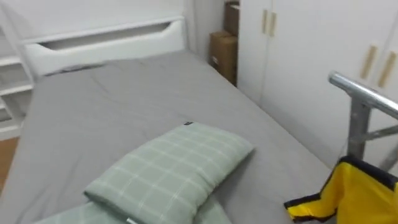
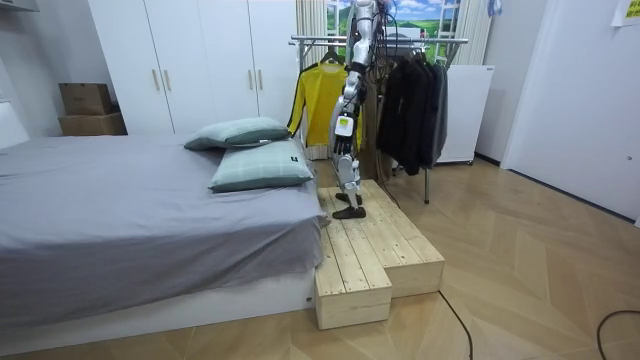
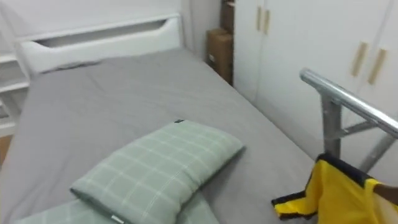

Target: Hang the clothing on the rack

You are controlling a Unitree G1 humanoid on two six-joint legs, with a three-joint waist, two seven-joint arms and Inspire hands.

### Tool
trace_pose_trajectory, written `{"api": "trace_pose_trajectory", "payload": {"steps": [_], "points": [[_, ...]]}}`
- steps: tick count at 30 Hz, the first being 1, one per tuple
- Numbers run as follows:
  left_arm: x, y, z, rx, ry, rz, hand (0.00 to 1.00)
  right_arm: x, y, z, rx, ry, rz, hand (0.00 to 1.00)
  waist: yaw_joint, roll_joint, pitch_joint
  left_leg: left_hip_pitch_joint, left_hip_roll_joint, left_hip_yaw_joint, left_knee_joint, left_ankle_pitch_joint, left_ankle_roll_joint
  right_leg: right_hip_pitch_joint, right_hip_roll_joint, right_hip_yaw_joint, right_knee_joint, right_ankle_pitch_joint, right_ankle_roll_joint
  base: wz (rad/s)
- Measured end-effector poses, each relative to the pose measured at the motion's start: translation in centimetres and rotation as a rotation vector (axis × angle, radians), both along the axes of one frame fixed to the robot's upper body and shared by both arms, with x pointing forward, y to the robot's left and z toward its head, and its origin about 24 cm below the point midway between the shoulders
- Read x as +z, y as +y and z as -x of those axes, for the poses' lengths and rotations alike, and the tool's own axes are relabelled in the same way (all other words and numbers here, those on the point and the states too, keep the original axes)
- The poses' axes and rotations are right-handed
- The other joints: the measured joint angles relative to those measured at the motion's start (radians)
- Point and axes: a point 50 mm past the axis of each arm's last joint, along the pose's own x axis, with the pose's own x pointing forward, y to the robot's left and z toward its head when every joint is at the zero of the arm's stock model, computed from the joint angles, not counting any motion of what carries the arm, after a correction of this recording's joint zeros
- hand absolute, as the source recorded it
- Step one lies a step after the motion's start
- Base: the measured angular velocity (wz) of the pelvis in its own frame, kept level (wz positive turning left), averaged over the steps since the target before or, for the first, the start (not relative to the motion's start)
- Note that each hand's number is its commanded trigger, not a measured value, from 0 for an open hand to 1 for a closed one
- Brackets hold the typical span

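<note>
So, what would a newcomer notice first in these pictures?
The bright yellow shirt with black trim stands out most, hanging on the metal rack to the right of the bed. Next comes the green checked pillow, lying on the grey bed.

Bed sheet (image 1: 124, 112): grey cloth, matt, soft creases.
Pillow (image 1: 174, 168): pale green checked cloth, matt, woven look.
Headboard (image 1: 106, 40): white, smooth, painted finish.
Wardrobe doors (image 1: 311, 56): white, smooth, faint sheen.
Door handles (image 1: 369, 61): pale, wood-like.
Boxes (image 1: 222, 55): brown cardboard, dull.
Rail (image 1: 364, 93): bare metal tube, silvery, bright highlights.
Yellow shirt (image 1: 357, 196): smooth cloth with black trim, slight sheen.
Dark garments (image 2: 410, 110): black cloth, matt.
Platform (image 2: 375, 250): unfinished pale wood planks, grain showing.
Floor (image 2: 540, 260): wood strips, polished, reflecting light.
</note>
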Motion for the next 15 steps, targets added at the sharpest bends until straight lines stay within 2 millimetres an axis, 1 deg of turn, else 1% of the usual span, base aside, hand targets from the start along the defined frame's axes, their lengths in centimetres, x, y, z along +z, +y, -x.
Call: {"api": "trace_pose_trajectory", "payload": {"steps": [1, 2, 3, 4, 5, 6, 7, 8, 9, 10, 11, 13, 14, 15], "points": [[0.0, 0.1, 0.4, 0.024, 0.006, -0.005, 0.00, 0.0, -0.1, 0.0, -0.005, 0.007, 0.007, 0.00, 0.001, 0.007, -0.0055, -0.002, -0.015, -0.026, -0.009, 0.007, 0.010, 0.018, 0.007, 0.039, -0.021, 0.018, 0.002, 0.70], [0.0, 0.1, 0.4, 0.025, 0.008, -0.007, 0.00, 0.1, -0.2, 0.1, -0.011, 0.012, 0.010, 0.00, 0.001, -0.004, -0.0012, -0.003, -0.026, -0.039, -0.015, 0.009, 0.015, 0.024, 0.015, 0.087, -0.031, 0.020, -0.001, 0.78], [0.0, 0.0, 0.9, 0.030, 0.018, -0.008, 0.00, 0.1, -0.4, 0.1, -0.023, 0.020, 0.019, 0.00, 0.003, -0.006, -0.0034, -0.002, -0.045, -0.057, -0.023, 0.018, 0.029, 0.033, 0.029, 0.183, -0.045, 0.026, -0.011, 0.63], [0.0, 0.0, 1.0, 0.033, 0.019, -0.007, 0.00, 0.1, -0.5, 0.0, -0.020, 0.021, 0.025, 0.00, 0.005, -0.008, -0.0015, -0.002, -0.054, -0.067, -0.025, 0.020, 0.032, 0.035, 0.032, 0.209, -0.045, 0.032, -0.013, 0.66], [0.0, 0.0, 1.0, 0.040, 0.018, -0.006, 0.00, 0.2, -0.6, -0.3, -0.007, 0.016, 0.037, 0.00, 0.020, -0.007, -0.0007, 0.004, -0.062, -0.084, -0.031, 0.020, 0.039, 0.042, 0.033, 0.223, -0.044, 0.041, -0.008, 0.43], [0.0, 0.1, 1.0, 0.071, 0.014, -0.008, 0.00, 0.3, -0.6, -1.0, 0.003, -0.011, 0.041, 0.00, 0.036, -0.003, 0.0003, 0.007, -0.075, -0.094, -0.032, 0.016, 0.045, 0.048, 0.032, 0.236, -0.048, 0.043, -0.005, 0.31], [0.1, 0.2, 1.4, 0.089, 0.019, -0.009, 0.00, 0.3, -0.6, -1.5, 0.004, -0.031, 0.042, 0.00, 0.045, -0.002, 0.0011, 0.008, -0.076, -0.101, -0.033, 0.015, 0.047, 0.053, 0.032, 0.243, -0.055, 0.045, -0.002, 0.21], [0.1, 0.3, 1.6, 0.116, 0.025, -0.013, 0.00, 0.4, -0.5, -2.5, -0.008, -0.073, 0.040, 0.00, 0.057, 0.000, 0.0019, 0.012, -0.089, -0.117, -0.039, 0.015, 0.050, 0.070, 0.032, 0.246, -0.080, 0.051, 0.008, 0.32], [0.1, 0.3, 1.5, 0.120, 0.027, -0.019, 0.00, 0.5, -0.4, -3.6, -0.019, -0.121, 0.032, 0.00, 0.058, -0.001, 0.0021, 0.014, -0.090, -0.129, -0.042, 0.017, 0.056, 0.088, 0.033, 0.261, -0.110, 0.057, 0.015, 0.31], [0.1, 0.3, 1.6, 0.131, 0.030, -0.024, 0.00, 0.6, -0.2, -4.6, -0.007, -0.158, 0.023, 0.00, 0.073, 0.000, 0.0030, 0.018, -0.092, -0.129, -0.044, 0.016, 0.058, 0.101, 0.037, 0.291, -0.133, 0.061, 0.021, 0.22], [0.1, 0.3, 1.7, 0.139, 0.031, -0.027, 0.00, 0.6, -0.1, -5.0, 0.002, -0.170, 0.018, 0.00, 0.081, -0.001, 0.0032, 0.019, -0.093, -0.130, -0.043, 0.015, 0.059, 0.107, 0.039, 0.298, -0.143, 0.064, 0.023, 0.13], [0.1, 0.2, 1.8, 0.151, 0.029, -0.035, 0.00, 0.6, 0.8, -6.4, -0.004, -0.221, -0.019, 0.00, 0.084, -0.007, 0.0062, 0.018, -0.095, -0.147, -0.044, 0.015, 0.060, 0.124, 0.045, 0.297, -0.178, 0.076, 0.023, 0.20], [0.1, 0.2, 1.9, 0.153, 0.030, -0.035, 0.00, 0.6, 1.1, -6.5, -0.005, -0.227, -0.031, 0.00, 0.084, -0.008, 0.0068, 0.017, -0.096, -0.151, -0.044, 0.015, 0.059, 0.132, 0.046, 0.296, -0.183, 0.076, 0.023, 0.17], [0.0, 0.0, 2.0, 0.158, 0.031, -0.035, 0.00, 0.5, 1.4, -6.7, -0.003, -0.236, -0.048, 0.00, 0.084, -0.009, 0.0072, 0.015, -0.102, -0.157, -0.043, 0.015, 0.059, 0.134, 0.047, 0.296, -0.185, 0.076, 0.023, 0.21]]}}
